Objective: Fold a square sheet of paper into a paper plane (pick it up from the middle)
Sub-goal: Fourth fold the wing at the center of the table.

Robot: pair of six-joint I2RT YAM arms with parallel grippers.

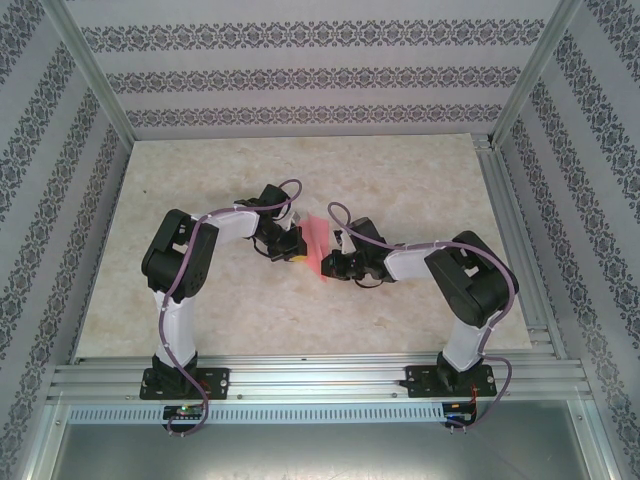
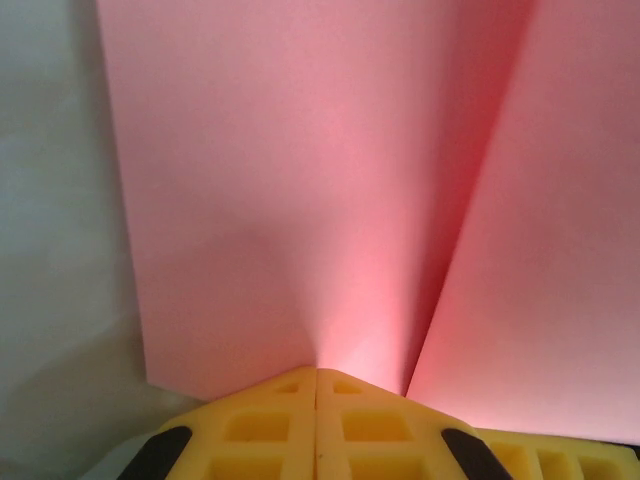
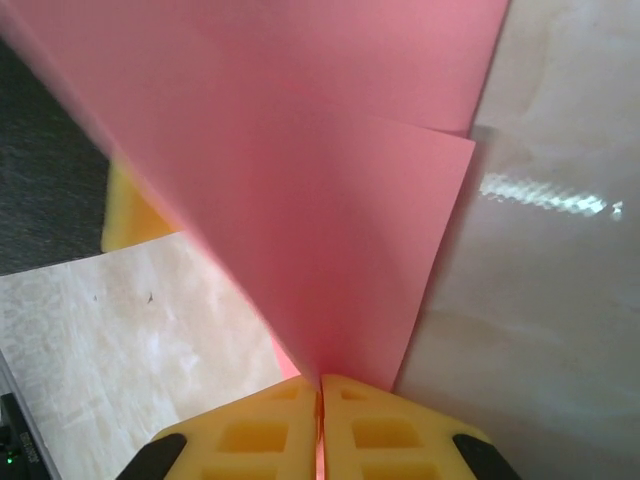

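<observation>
The place is a robotics lab test cell, not a lived-in room. An open frame of aluminium posts [image 1: 95, 80] boxes in a table. The wall panels [image 1: 300, 80] inside the frame carry striped, ornamental wallpaper. The tabletop [image 1: 420, 190] has a pale marble-look surface. Slotted aluminium rails [image 1: 320, 378] run along its near edge. The left arm [image 1: 178, 290] and the right arm [image 1: 468, 300], both robot arms, are bolted to these rails side by side. Purple cables [image 1: 196, 250] trail along each arm down to small circuit boards [image 1: 183, 411] under the bases. In front of the bases lies bare grey sheet metal [image 1: 320, 450].
</observation>
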